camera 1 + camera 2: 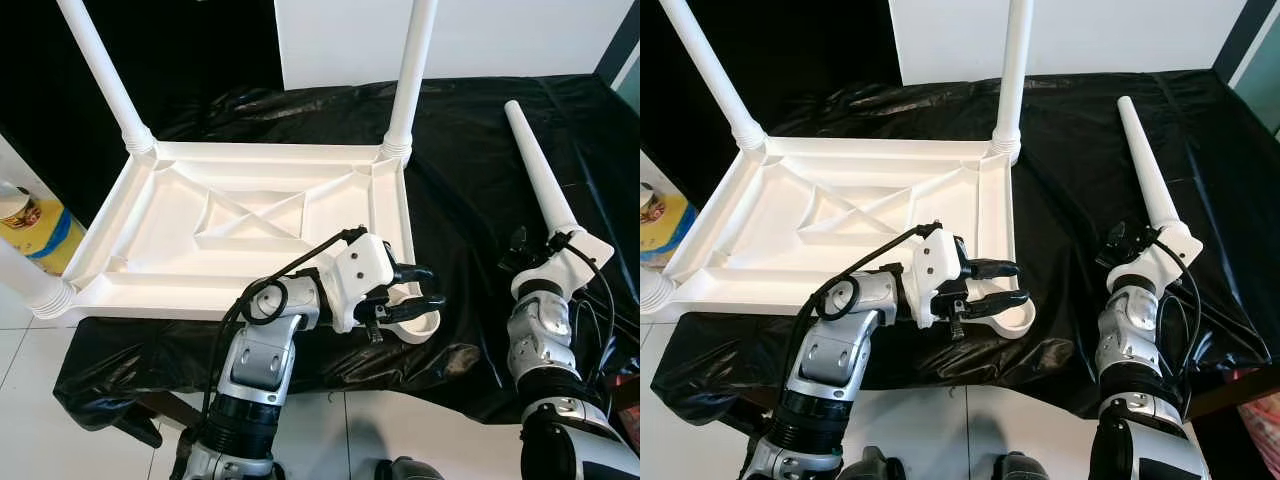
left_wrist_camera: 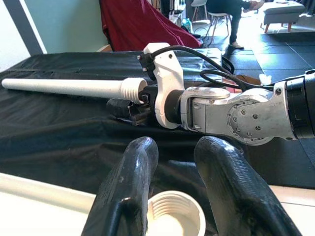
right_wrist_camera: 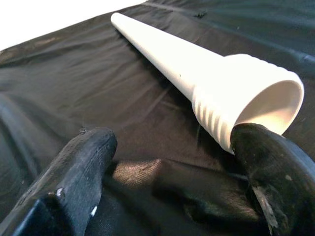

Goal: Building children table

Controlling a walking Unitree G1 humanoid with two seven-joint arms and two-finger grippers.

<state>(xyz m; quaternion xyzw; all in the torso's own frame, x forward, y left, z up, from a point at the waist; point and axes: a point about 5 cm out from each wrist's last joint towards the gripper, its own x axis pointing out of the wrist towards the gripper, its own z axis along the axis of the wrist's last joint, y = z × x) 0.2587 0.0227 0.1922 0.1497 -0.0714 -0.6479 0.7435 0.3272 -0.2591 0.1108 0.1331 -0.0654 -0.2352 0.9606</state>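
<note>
1. The surface [image 1: 470, 140] is covered by a crinkled black plastic sheet [image 1: 460, 190].
2. A white children's tabletop [image 1: 250, 225] is laid upside down on the sheet, with legs screwed upright into its corners; its near right socket [image 1: 415, 322] is left bare.
3. A loose white leg [image 1: 540, 170] is laid flat on the sheet, well apart from the tabletop, at the robot's right.
4. Pale floor tiles [image 1: 30, 420] are seen below.

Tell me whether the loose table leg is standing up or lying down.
Lying down. The loose leg rests flat on the black sheet, its threaded end by the right gripper, whose fingers are open.
</note>
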